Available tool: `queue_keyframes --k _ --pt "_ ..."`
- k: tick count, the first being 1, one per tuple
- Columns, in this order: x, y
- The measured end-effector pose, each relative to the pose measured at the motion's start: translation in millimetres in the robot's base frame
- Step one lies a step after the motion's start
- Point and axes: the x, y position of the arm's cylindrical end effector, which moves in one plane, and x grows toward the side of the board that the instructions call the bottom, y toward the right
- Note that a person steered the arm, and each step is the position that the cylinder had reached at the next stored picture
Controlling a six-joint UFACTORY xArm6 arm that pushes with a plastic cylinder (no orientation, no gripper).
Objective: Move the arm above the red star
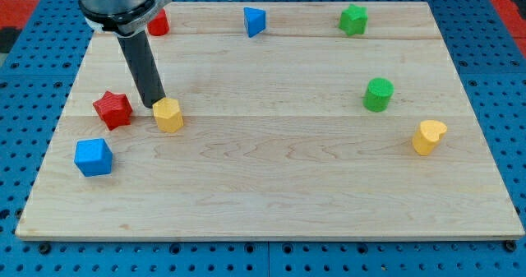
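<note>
My tip rests on the table, touching or just off the upper-left edge of the yellow block. There are no fingers on this arm, only the rod, so nothing opens or clamps. The red star lies just to the view's left of my tip and a shade lower, with a small gap between them.

The goal spot is the bare wood just toward the view's top from the star. To get there well, I judge the tip should slide left and slightly up, curving around the star's upper points rather than cutting straight across, since a straight leftward push would likely knock the star away. Leaving the yellow block first also avoids dragging it along. The blue cube sits below the star and another red block far above, both out of the path.
</note>
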Motion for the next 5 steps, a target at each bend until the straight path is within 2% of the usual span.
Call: queue_keyframes --k 2,4,5 --pt "-7 0" --pt "-68 -8" --pt "-84 -91"
